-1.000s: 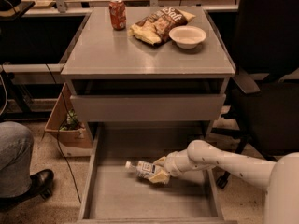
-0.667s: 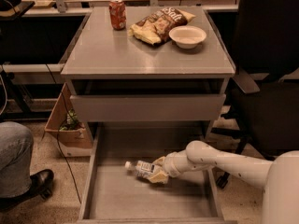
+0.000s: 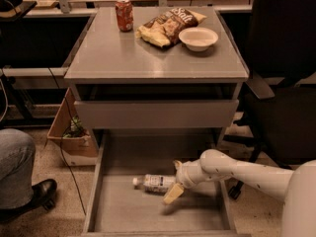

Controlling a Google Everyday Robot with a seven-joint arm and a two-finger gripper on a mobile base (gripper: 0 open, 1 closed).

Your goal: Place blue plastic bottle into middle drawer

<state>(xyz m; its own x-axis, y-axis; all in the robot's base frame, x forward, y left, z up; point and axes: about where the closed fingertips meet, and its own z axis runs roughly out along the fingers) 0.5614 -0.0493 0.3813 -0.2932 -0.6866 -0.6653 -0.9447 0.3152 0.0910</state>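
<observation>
Camera view looks down on a grey metal cabinet [image 3: 148, 58] with its wide grey metal middle drawer [image 3: 138, 212] pulled fully out at the bottom. My claw [image 3: 174, 180] sits low inside that drawer, toward its right side, at the end of my white arm.

What has just changed is my grip. A moment ago my fingers [image 3: 172, 194] were closed on the base end of the small clear blue plastic bottle with the white cap and pale label [image 3: 155, 183]. Now they stand spread wide, one above and one below that end. The bottle lies on its side on the drawer floor, cap pointing left, barely shifted from where I held it. I judge it released and resting on its own, so the placing looks done and only lifting my arm clear remains. Pulling out carelessly could nudge the bottle and set it rolling.

As for containers, the middle drawer holds the bottle and nothing else that I can see. The shallower drawer with the plain grey front panel [image 3: 155, 113] above is slightly open, its inside too dark to read. On the cabinet top, the white bowl [image 3: 198, 37] looks empty, beside a crumpled chip bag [image 3: 165, 26] and an orange-red soda can [image 3: 124, 15]. A cardboard box [image 3: 66, 137] on the floor at left holds something greenish.
</observation>
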